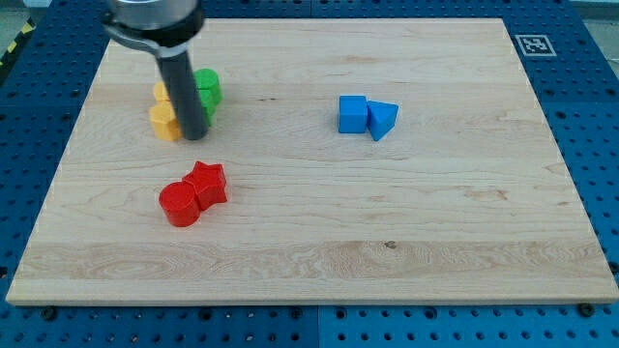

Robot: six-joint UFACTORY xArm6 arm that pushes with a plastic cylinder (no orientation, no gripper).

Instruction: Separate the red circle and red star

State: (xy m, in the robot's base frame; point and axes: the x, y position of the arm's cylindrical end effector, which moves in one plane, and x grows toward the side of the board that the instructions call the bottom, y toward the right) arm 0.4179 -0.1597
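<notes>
Behind the touching red circle (179, 205) and red star (207, 183), my tip (194, 136) (a bare rod, grasping nothing) rests.

A pale wooden board (319, 242) lies on a blue perforated table (580, 106). A square marker (533, 44), possibly a fiducial tag, sits far right of the rod.

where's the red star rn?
Camera view, left half of the board: the red star touches the red circle at its lower left, below my tip.

No readable words or numbers; only a black-and-white square marker (531, 44) lies on the blue table, just right of the board's top right corner.
</notes>
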